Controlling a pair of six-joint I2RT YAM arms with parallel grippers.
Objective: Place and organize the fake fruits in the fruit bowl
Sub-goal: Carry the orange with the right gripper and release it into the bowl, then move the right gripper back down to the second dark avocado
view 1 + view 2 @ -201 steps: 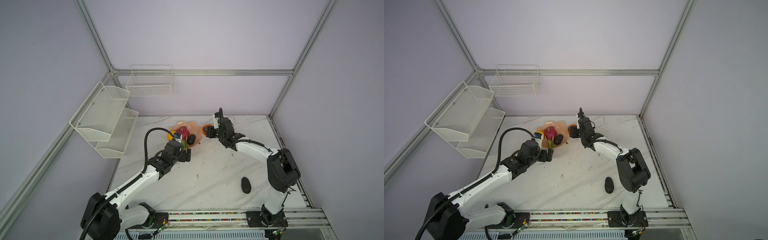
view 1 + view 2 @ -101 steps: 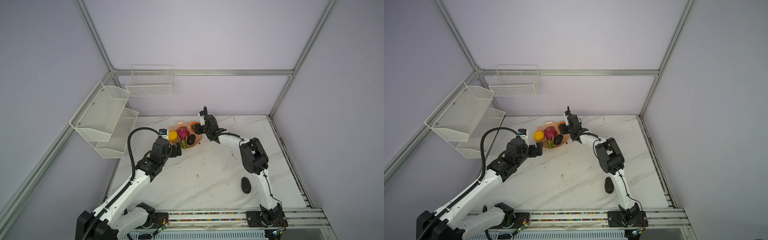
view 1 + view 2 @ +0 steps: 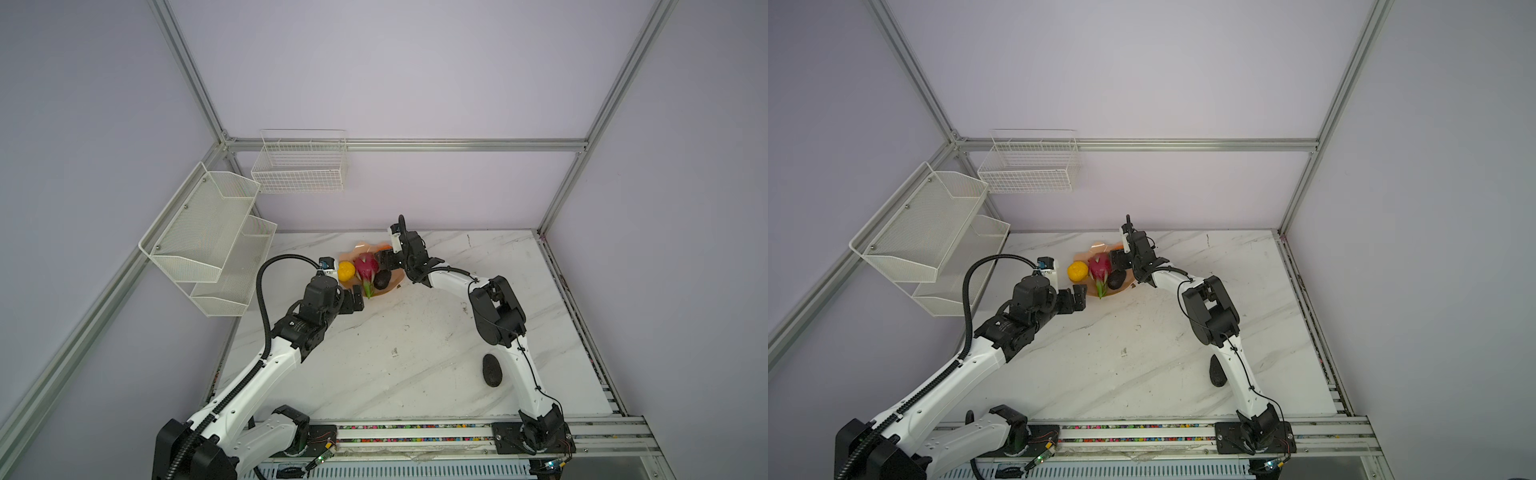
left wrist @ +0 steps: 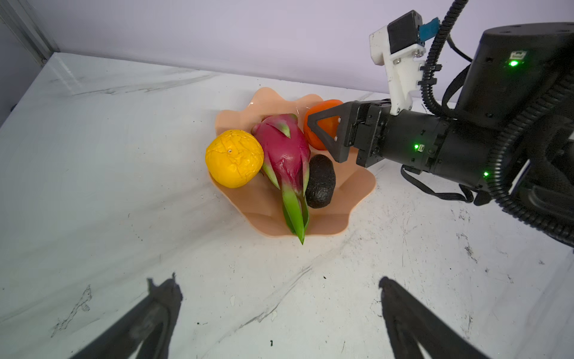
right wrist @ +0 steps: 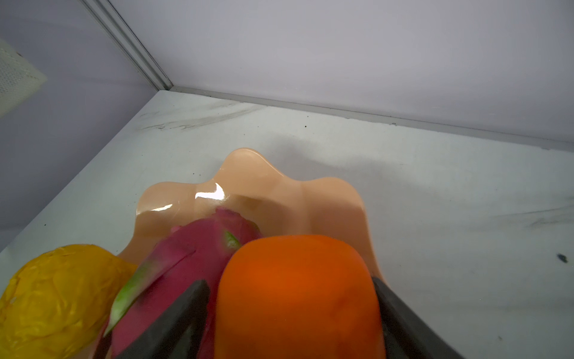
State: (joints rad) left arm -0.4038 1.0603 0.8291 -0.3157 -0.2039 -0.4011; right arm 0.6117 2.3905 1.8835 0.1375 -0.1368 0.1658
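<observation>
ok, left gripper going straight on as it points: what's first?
Likely the dragon fruit, its green tip overhanging the near rim of the fruit bowl; how high the left gripper rides is unclear.

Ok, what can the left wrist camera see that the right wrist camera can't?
Only the left wrist view shows the dark avocado and the open left end effector. Only the right wrist view shows a corner of a white mesh basket. Both show the peach fruit bowl, the dragon fruit, the yellow citrus and the orange, which sits between the fingers of the right end effector.
</observation>
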